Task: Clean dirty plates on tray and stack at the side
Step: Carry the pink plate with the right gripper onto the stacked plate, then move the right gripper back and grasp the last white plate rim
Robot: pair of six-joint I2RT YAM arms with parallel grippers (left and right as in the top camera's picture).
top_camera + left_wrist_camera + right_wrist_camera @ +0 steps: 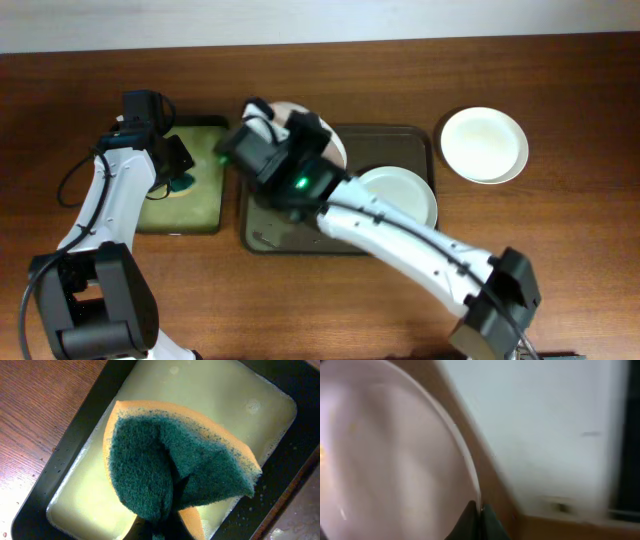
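Over the back-left corner of the tray, the right gripper has a tilted plate tipped steeply up, pinched by its rim. Whether its lower edge touches the tray, can't tell. The tray's the big dark-brown one w/ rounded corners, mid-table, with pale specks on its bare floor at front-left. A second plate lies flat inside the tray on the right half, white, and looks clean from above. A third plate sits on the table outside the tray, just beyond its back-right corner, white and flat.

The right wrist cam gives what overhead can't: the right gripper closed on the tilted plate's rim at bottom centre, plus a faint yellow smear near the plate's left edge. The pic is blurred tho, so no finer detail. Overhead hides most of that plate behind the arm.

On the other side, the left gripper hangs over the small black tray, well apart from the plates. Overhead shows only a teal patch of sponge. The left wrist cam fills it in: the left gripper is clamped on the sponge, folding it. The green scrub face is out, w/ orange foam at the edges, over pale yellow-green soapy liquid w/ bubbles along the small black tray's wall.
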